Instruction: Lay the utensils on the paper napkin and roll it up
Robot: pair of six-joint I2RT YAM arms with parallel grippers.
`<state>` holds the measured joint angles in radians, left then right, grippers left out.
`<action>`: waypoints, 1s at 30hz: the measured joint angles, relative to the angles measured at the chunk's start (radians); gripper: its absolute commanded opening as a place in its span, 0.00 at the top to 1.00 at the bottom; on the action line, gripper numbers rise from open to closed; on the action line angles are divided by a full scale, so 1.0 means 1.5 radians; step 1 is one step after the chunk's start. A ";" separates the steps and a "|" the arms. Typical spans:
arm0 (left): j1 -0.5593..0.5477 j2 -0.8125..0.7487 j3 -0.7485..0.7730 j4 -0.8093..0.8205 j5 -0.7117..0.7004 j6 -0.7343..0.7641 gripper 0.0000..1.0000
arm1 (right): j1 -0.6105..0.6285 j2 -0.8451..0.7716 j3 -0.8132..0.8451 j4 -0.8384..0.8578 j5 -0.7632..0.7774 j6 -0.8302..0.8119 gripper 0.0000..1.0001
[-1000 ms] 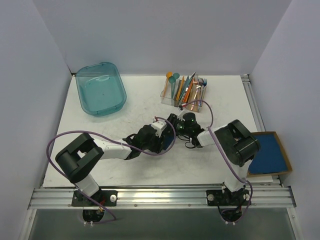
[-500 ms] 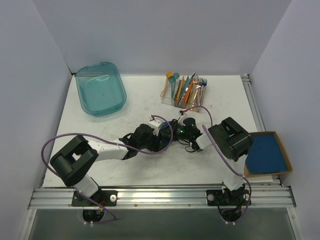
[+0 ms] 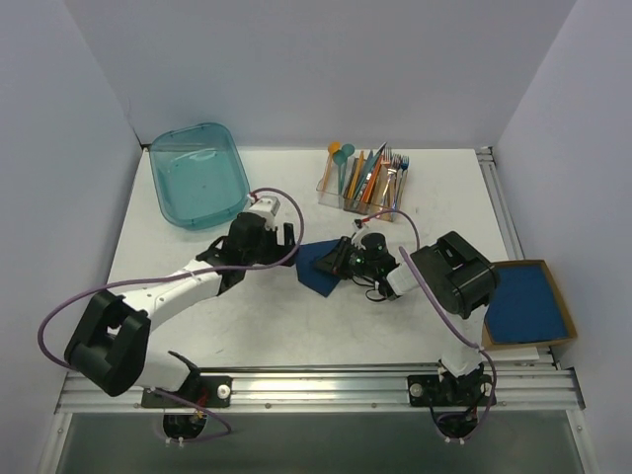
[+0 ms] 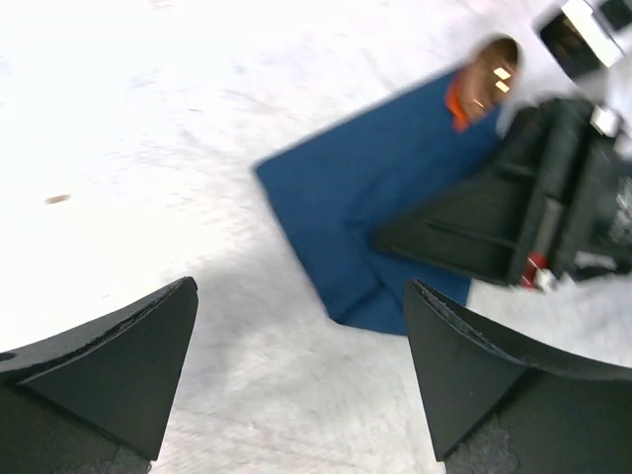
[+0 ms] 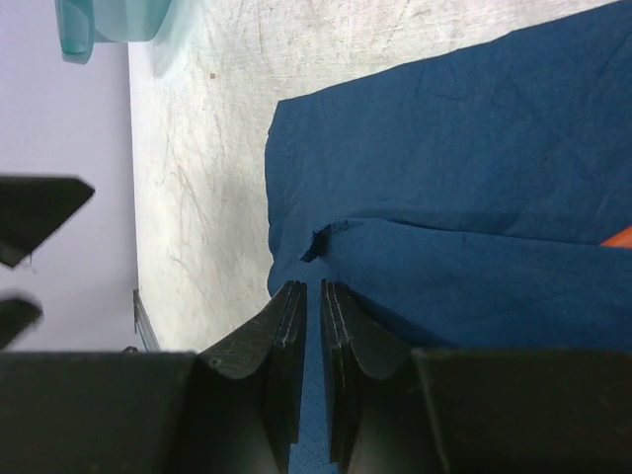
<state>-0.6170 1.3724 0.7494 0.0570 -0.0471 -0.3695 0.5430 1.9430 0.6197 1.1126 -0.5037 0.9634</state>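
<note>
Pinching paper napkin (image 5: 474, 148) edge, right tool (image 5: 309, 291)

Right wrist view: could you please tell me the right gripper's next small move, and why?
Probably roll the pinched flap further over: the right gripper is shut on the folded edge of the dark blue napkin, an orange spoon pokes out, and the left gripper stands open.

Overhead from behind, close wrist views sharing napkin (image 3: 316, 267)
</note>
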 measured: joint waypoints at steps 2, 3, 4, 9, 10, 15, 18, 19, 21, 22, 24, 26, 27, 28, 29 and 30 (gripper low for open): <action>0.040 0.017 0.027 -0.035 0.002 -0.020 0.06 | 0.000 0.000 0.000 -0.003 0.001 -0.002 0.87; 0.056 0.030 0.043 -0.053 0.003 -0.029 0.06 | 0.000 0.000 0.000 -0.004 0.001 -0.002 0.87; 0.070 0.043 0.057 -0.066 0.003 -0.037 0.06 | 0.000 0.000 0.000 -0.006 0.001 -0.003 0.87; 0.090 0.073 0.076 -0.099 -0.001 -0.056 0.05 | 0.000 0.000 0.001 -0.010 0.001 -0.009 0.87; 0.089 0.078 0.081 -0.108 -0.001 -0.058 0.03 | 0.000 0.000 0.002 -0.012 0.001 -0.010 0.88; 0.090 0.147 0.144 -0.130 0.008 -0.064 0.16 | 0.000 -0.005 0.010 -0.034 0.001 -0.021 0.88; 0.090 0.194 0.176 -0.135 0.023 -0.066 0.26 | 0.000 -0.005 0.014 -0.042 0.001 -0.027 0.89; 0.090 0.209 0.186 -0.138 0.029 -0.066 0.28 | 0.000 -0.005 0.015 -0.044 0.001 -0.028 0.89; 0.089 0.239 0.208 -0.148 0.039 -0.066 0.29 | 0.000 -0.005 0.016 -0.046 0.001 -0.030 0.90; 0.089 0.253 0.217 -0.151 0.043 -0.066 0.29 | 0.000 -0.005 0.016 -0.046 0.002 -0.030 0.90; 0.089 0.276 0.233 -0.158 0.051 -0.067 0.30 | 0.000 -0.005 0.016 -0.047 0.002 -0.031 0.90; 0.088 0.295 0.245 -0.163 0.056 -0.069 0.32 | 0.000 -0.005 0.016 -0.047 0.002 -0.032 0.91; 0.087 0.306 0.253 -0.166 0.058 -0.071 0.35 | 0.000 -0.005 0.016 -0.047 0.002 -0.032 0.91; 0.086 0.315 0.258 -0.168 0.060 -0.073 0.36 | 0.000 -0.005 0.016 -0.047 0.002 -0.032 0.91; 0.084 0.322 0.265 -0.171 0.062 -0.073 0.36 | 0.000 -0.005 0.016 -0.047 0.003 -0.032 0.91; 0.083 0.329 0.272 -0.173 0.066 -0.075 0.37 | 0.000 -0.005 0.016 -0.048 0.003 -0.033 0.91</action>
<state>-0.4927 1.8656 1.1572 -0.2028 0.0513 -0.4812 0.5434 1.9350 0.6441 1.0412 -0.4992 0.9146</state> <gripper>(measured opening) 0.641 0.092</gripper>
